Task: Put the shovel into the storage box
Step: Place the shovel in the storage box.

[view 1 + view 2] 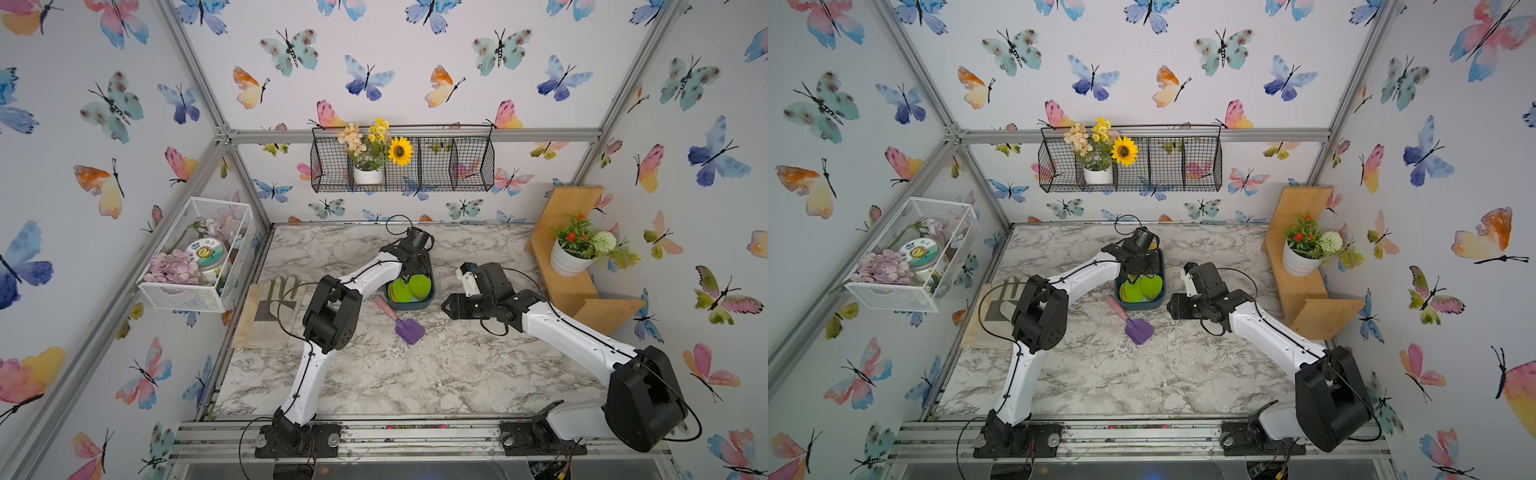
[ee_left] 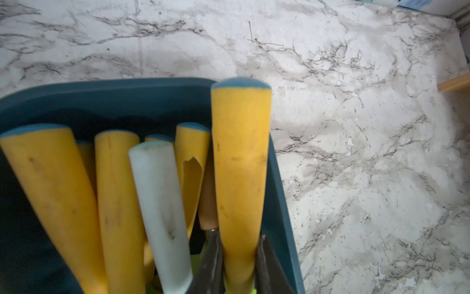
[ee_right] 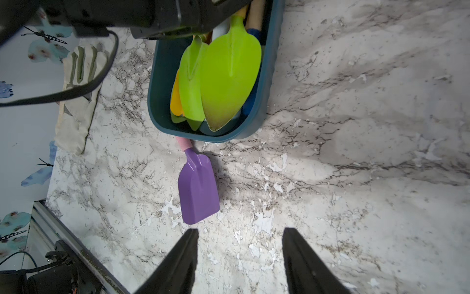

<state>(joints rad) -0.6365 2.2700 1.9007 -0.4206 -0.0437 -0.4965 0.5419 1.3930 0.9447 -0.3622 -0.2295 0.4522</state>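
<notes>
Yellow-handled shovel sits clamped between the left fingers, which are closed tight on its neck, above the storage box. Inside the box lie several other handles (mostly yellow, one white), so room is short. By my reading the step in hand is the set-down. Doing it well means bringing the handle's end inside the box's end wall rather than over the rim, where it seems to point now. Then it should go down until the green blade rests on the pile before the fingers let go; a release from height could bounce it out. The purple shovel lies flat on the worktop just outside the box's near corner, its pink handle reaching to the box wall. The right fingers stand half apart, holding nothing, near that shovel and clear of the box.
</notes>
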